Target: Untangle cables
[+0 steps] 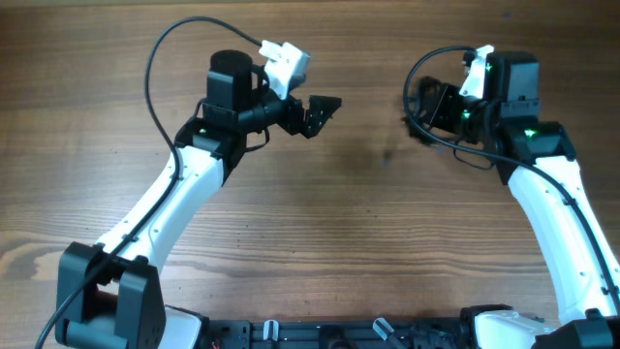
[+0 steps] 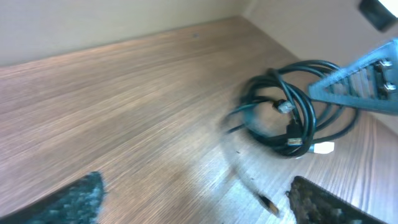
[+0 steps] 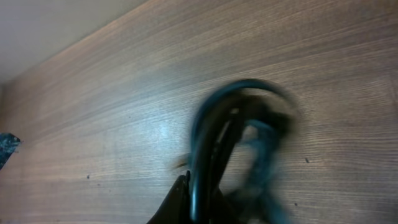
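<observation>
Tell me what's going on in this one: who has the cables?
The right gripper is shut on the cables, a small bundle of thin black cords with plugs showing. It holds them over the wooden table; the bundle is lifted, not resting. The left gripper is open and empty, pointed toward the bundle but apart from it. The cords are wound together in loops, so the untangling is not yet done.

Black cables [image 2: 298, 118] — brown, wood-grained table [image 2: 124, 112].
</observation>
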